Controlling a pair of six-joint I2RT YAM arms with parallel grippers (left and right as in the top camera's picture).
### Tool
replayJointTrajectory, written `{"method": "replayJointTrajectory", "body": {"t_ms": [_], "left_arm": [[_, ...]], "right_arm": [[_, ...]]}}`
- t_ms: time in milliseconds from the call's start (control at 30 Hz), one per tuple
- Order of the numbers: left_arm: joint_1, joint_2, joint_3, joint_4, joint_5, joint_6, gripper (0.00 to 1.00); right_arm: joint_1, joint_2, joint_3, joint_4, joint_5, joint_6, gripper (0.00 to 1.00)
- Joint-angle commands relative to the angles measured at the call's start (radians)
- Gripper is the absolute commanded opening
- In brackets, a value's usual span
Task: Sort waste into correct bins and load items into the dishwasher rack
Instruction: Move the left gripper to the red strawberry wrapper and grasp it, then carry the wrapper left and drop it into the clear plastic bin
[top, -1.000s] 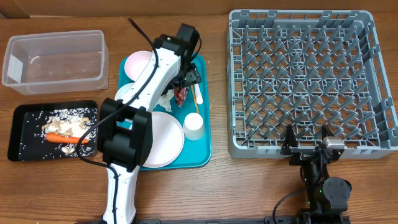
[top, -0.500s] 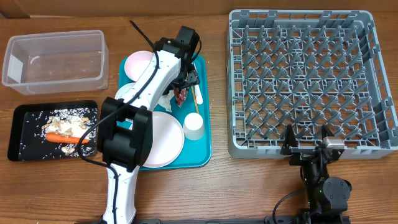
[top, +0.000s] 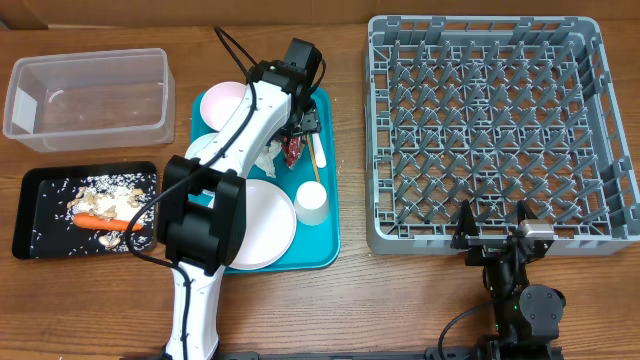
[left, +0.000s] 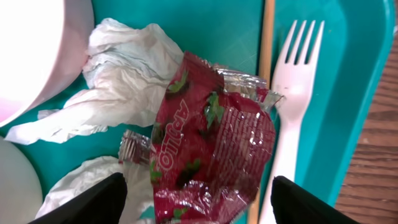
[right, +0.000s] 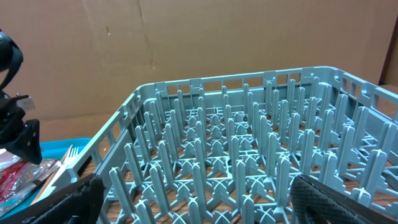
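The red wrapper (left: 211, 155) lies crumpled on the teal tray (left: 224, 25), partly over white napkins (left: 124, 81). My left gripper (left: 199, 199) hangs right over it, open, a finger on either side with a gap to each. In the overhead view the left gripper (top: 296, 135) sits above the wrapper (top: 293, 152). A white fork (left: 292, 93) and a wooden stick (left: 267, 37) lie just right of the wrapper. My right gripper (right: 199, 199) stands open at the near edge of the grey dishwasher rack (top: 500, 130), holding nothing.
On the teal tray are a white plate (top: 262, 222), a cup (top: 312, 203) and a bowl (top: 225, 103). A clear tub (top: 88, 97) stands at the far left. Below it, a black tray (top: 40, 215) holds rice scraps and a carrot (top: 105, 222).
The left gripper's jaws have narrowed somewhat around the red wrapper, and it has settled slightly over it. The right arm has not moved.
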Motion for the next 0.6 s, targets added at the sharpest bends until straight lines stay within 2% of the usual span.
{"method": "replayJointTrajectory", "body": {"t_ms": [0, 267, 333, 467, 567], "left_arm": [[-0.002, 0.038, -0.006, 0.004, -0.019, 0.035, 0.74], [-0.002, 0.039, -0.006, 0.003, -0.014, 0.035, 0.56], [-0.002, 0.039, -0.006, 0.002, 0.004, 0.043, 0.44], [-0.002, 0.039, -0.003, -0.003, 0.004, 0.043, 0.34], [-0.002, 0.039, 0.03, -0.05, 0.004, 0.042, 0.2]], "right_arm": [[0.006, -0.008, -0.01, 0.007, 0.013, 0.003, 1.0], [0.006, -0.008, -0.01, 0.007, 0.013, 0.003, 1.0], [0.006, -0.008, -0.01, 0.007, 0.013, 0.003, 1.0], [0.006, -0.008, -0.01, 0.007, 0.013, 0.003, 1.0], [0.006, -0.008, -0.01, 0.007, 0.013, 0.004, 1.0]]}}
